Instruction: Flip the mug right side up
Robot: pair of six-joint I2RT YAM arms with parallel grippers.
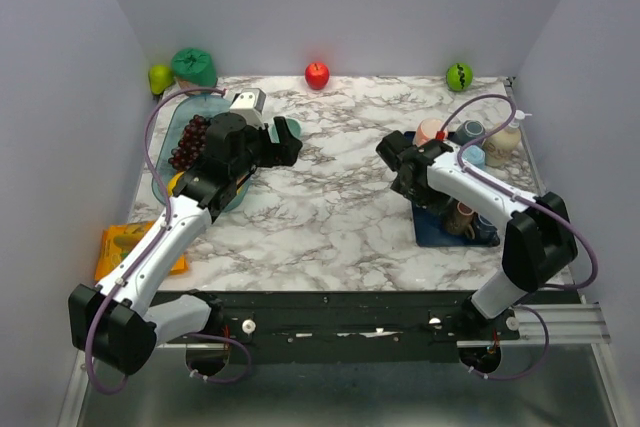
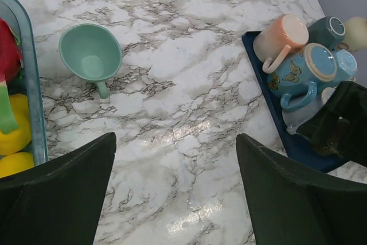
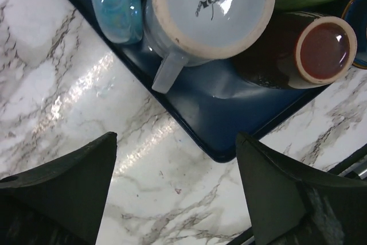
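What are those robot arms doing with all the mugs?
Nothing is being held right now. The left gripper hangs open over the table, facing a green mug whose inside shows. The right gripper hangs open over the blue tray, where a pale mug sits bottom up.

glossy marble-look table (image 2: 189,113), smooth glazed mint mug (image 2: 90,53), shiny glazed grey mug (image 3: 212,4), satin dark-blue tray (image 3: 212,120)
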